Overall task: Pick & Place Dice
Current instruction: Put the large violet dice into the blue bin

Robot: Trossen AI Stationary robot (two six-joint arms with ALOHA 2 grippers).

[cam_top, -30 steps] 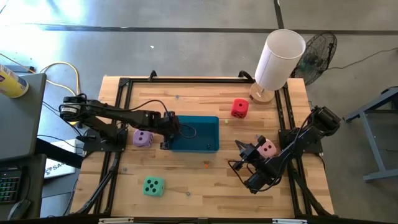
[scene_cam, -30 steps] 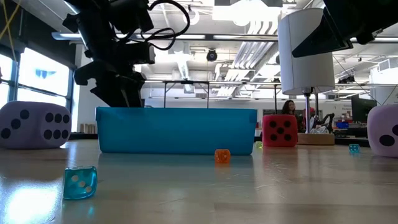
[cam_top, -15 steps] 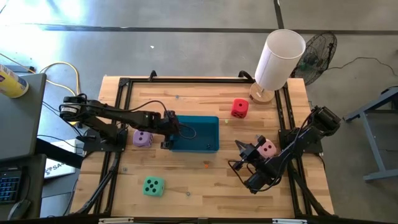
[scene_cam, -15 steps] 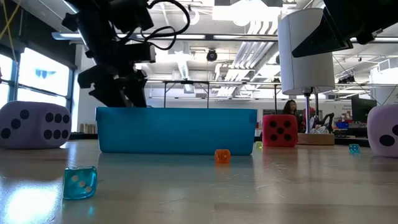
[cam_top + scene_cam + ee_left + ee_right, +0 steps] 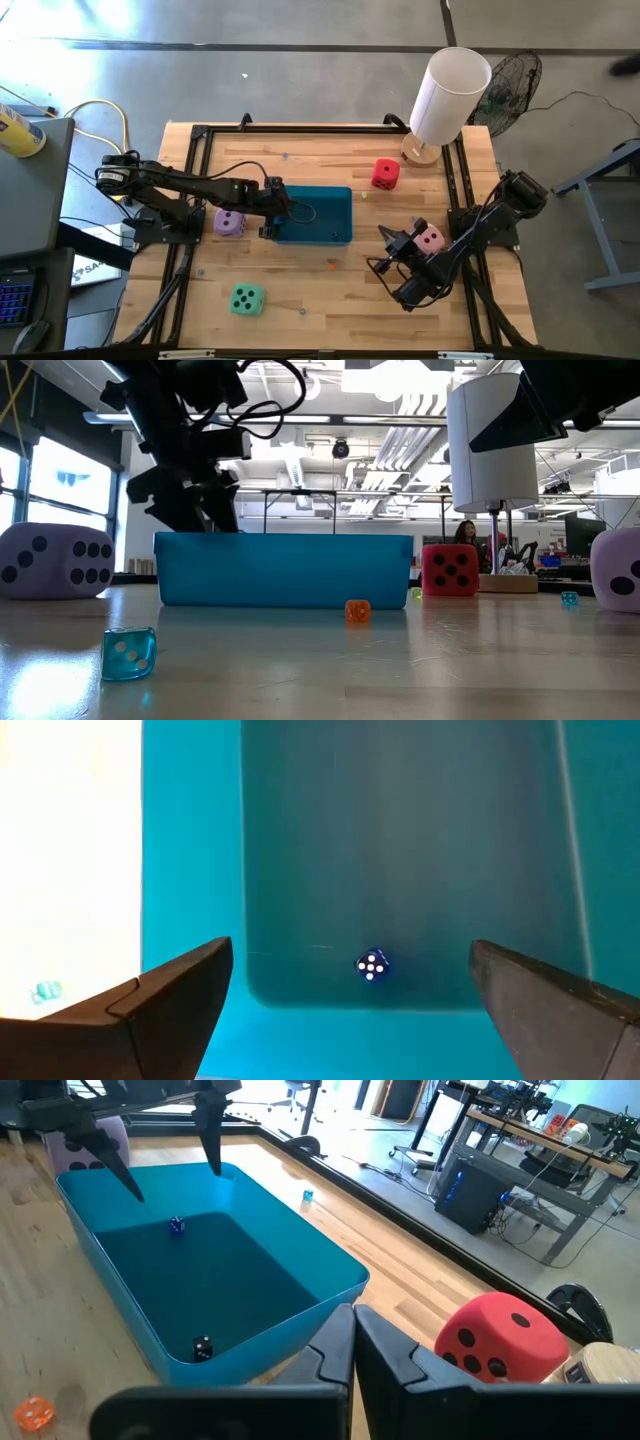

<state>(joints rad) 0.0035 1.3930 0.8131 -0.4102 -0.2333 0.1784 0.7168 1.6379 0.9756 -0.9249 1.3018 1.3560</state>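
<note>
Hovering over the near-left end of the teal tray (image 5: 325, 215), the left hand (image 5: 350, 1005) has its fingers spread wide and grips nothing; a small blue die (image 5: 372, 965) lies on the tray floor just beneath it. Lifting straight up clears the tray wall best (a sideways drag could catch it). The right hand (image 5: 353, 1342) waits shut and empty beside the pink die (image 5: 431, 238). The lilac die (image 5: 230, 222), mint green die (image 5: 246, 299) and red die (image 5: 384, 174) sit on the worktop (image 5: 300, 160).
</note>
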